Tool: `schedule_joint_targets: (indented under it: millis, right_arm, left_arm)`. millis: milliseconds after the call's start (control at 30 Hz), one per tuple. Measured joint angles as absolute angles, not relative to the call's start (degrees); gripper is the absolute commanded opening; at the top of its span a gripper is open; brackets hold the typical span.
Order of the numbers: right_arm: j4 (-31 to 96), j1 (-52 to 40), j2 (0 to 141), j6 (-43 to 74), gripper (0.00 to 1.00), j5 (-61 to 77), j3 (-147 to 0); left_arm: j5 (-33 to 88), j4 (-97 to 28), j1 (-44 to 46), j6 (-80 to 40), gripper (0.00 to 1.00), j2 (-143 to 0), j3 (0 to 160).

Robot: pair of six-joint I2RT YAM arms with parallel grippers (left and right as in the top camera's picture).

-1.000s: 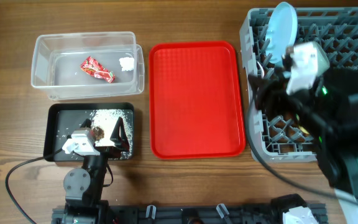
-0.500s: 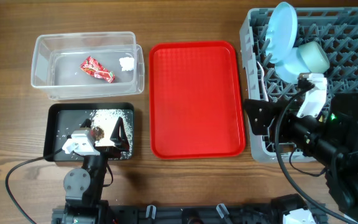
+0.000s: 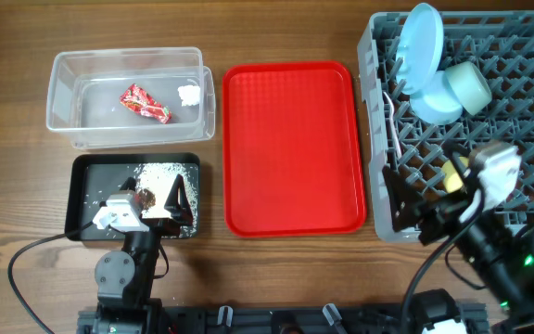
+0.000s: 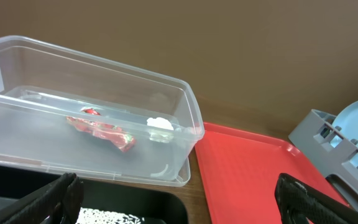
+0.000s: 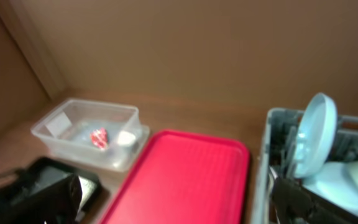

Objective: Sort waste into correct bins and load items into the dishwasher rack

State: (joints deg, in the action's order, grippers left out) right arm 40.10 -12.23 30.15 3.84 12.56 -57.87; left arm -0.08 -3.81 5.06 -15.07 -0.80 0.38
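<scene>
The clear tub (image 3: pixel 63 88) holds the red snack wrapper (image 3: pixel 146 103) and the white tissue wad (image 3: pixel 189 95); both also show in the left wrist view, wrapper (image 4: pixel 101 130) and tissue (image 4: pixel 160 124). The black tray (image 3: pixel 86 181) holds the rice and brown scraps (image 3: pixel 158 173). My left gripper (image 3: pixel 153 202) hangs open and empty over the black tray. The grey dishwasher rack (image 3: pixel 527 102) holds the upright blue plate (image 3: pixel 422 42), the saucer (image 3: pixel 431 104), the green bowl (image 3: pixel 467 87) and the yellow cup (image 3: pixel 452 174). My right gripper (image 3: pixel 404 209) is open and empty at the rack's front left corner.
The flat red serving tray (image 3: pixel 290 148) lies bare between the bins and the rack. White utensils (image 3: pixel 392 116) stand at the rack's left edge. The left arm's cable (image 3: pixel 26 255) loops on the wood at the front left.
My right arm has pulled back from over the rack toward the front edge. The green bowl it covered now sits uncovered in the rack beside the saucer. The left arm has not moved.
</scene>
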Motion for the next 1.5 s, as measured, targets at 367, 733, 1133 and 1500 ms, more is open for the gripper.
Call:
schedule_joint_targets:
  millis: [367,733,1133,1500]
  right_arm:
    - [25.10,-12.21,7.11,-0.36,1.00,12.32,-23.99]
    - [11.38,-12.21,1.19,-0.38,1.00,12.14,-6.42]
    - [-0.99,-1.15,0.99,-0.38,1.00,14.11,-0.73]
    - [-1.15,0.05,0.99,-0.38,1.00,14.17,-0.56]
  left_arm:
    - [-0.05,-3.84,5.06,-15.07,1.00,-0.80,0.38]
    - [-0.05,-3.81,5.06,-15.07,1.00,-0.80,0.38]
    - [-0.05,-3.81,5.06,-15.07,1.00,-0.80,0.38]
    - [-0.08,-3.81,5.06,-15.07,1.00,-0.80,0.38]
